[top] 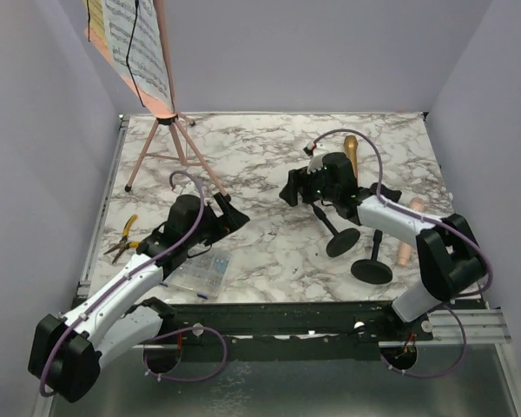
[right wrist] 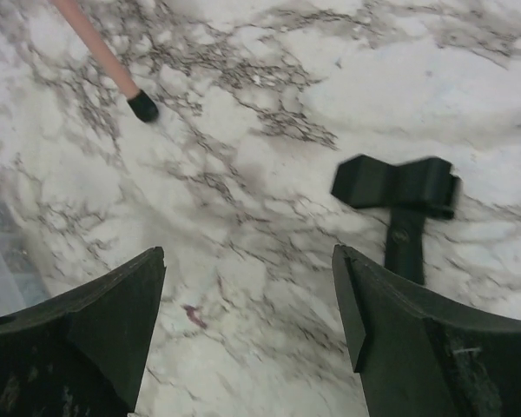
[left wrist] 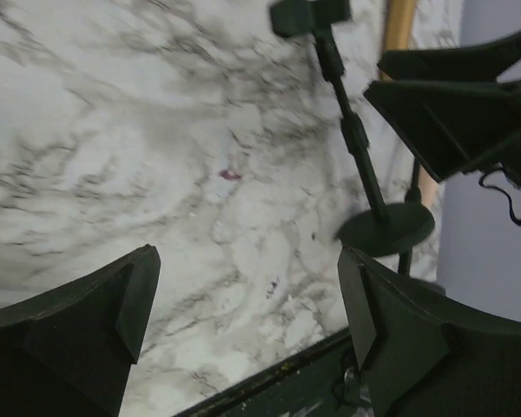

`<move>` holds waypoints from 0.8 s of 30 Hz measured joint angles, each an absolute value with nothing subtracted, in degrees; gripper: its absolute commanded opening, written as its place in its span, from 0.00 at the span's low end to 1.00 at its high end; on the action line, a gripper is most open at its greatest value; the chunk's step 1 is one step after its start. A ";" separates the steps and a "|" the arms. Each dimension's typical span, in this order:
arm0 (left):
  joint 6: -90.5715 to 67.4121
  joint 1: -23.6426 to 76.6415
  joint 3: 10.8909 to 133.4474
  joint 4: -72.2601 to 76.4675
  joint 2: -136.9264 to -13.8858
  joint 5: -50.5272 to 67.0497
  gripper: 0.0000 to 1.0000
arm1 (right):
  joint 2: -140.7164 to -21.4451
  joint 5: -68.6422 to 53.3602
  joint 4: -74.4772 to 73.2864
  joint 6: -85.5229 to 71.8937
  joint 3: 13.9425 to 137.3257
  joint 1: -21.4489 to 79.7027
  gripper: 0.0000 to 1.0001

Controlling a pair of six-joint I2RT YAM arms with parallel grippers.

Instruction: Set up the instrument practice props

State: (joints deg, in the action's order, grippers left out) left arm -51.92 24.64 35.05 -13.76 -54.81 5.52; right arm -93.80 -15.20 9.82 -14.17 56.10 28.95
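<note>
Marble tabletop (top: 269,252): lilac walls around, props spread out; setup judged well short of done.
Music rack (top: 161,130): upright on its legs so the sheet-music pages (top: 135,43) face forward; one foot ahead of the right gripper's left-hand finger.
Right gripper (right wrist: 247,261): fingers spread wide, nothing between them.
Mic holder (right wrist: 398,185): on its side, stem slanting, empty clip just ahead of the right-hand finger (ready for a microphone, seemingly).
Left gripper (left wrist: 247,269): wide, empty; holder base beyond its right-hand finger.
Gold microphone (top: 352,149): flat, past the right fingers.

Marble table (top: 269,165) open at centre, I pass freely; mic holders (top: 371,271) crowding near right; music rack (top: 167,120) legs blocking far left
</note>
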 measured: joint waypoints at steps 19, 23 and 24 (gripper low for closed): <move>-28.60 39.03 72.40 -9.47 -81.54 6.09 0.92 | -78.35 10.22 -18.02 -35.90 51.59 25.76 0.96; -23.09 39.03 72.62 -11.35 -81.82 7.05 0.92 | -79.88 15.38 -34.24 -46.57 59.11 25.67 0.98; -22.37 39.03 72.29 -11.92 -81.95 7.14 0.92 | -80.49 16.32 -38.09 -48.95 61.08 25.65 0.98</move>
